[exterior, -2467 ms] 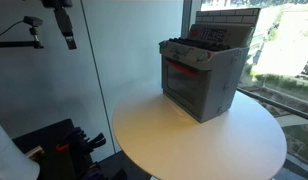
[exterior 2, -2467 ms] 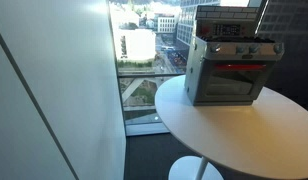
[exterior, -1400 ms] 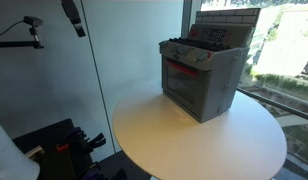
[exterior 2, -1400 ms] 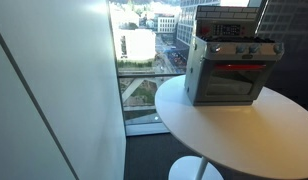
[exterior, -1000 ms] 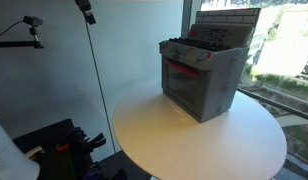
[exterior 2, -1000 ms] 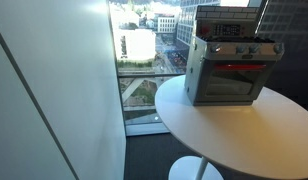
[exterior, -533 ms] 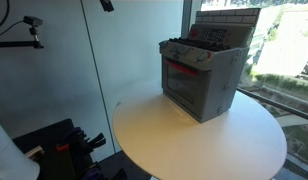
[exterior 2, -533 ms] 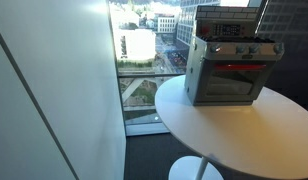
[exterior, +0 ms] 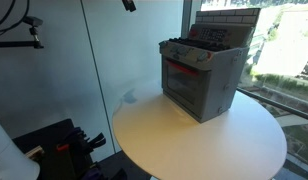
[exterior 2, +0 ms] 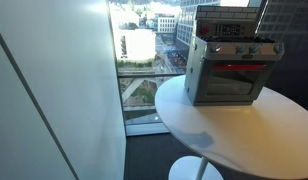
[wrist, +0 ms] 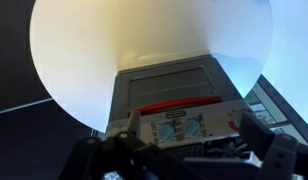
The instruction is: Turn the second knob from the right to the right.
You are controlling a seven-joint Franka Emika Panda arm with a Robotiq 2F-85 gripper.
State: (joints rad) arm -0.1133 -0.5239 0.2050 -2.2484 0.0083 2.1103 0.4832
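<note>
Zero done so far: your jaws hang released and empty, well apart from the knob row [wrist: 186, 128] fronting the toy oven [exterior: 199, 75] on the worktop [exterior: 184, 142], so the whole turn's left.

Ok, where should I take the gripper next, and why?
Probably lower the gripper towards the front of the toy oven. It hangs at the top edge of an exterior view, well above the table and off to the oven's side, touching nothing. The wrist view shows open jaws and the knob panel low in the frame, individual knobs clearly visible.
</note>
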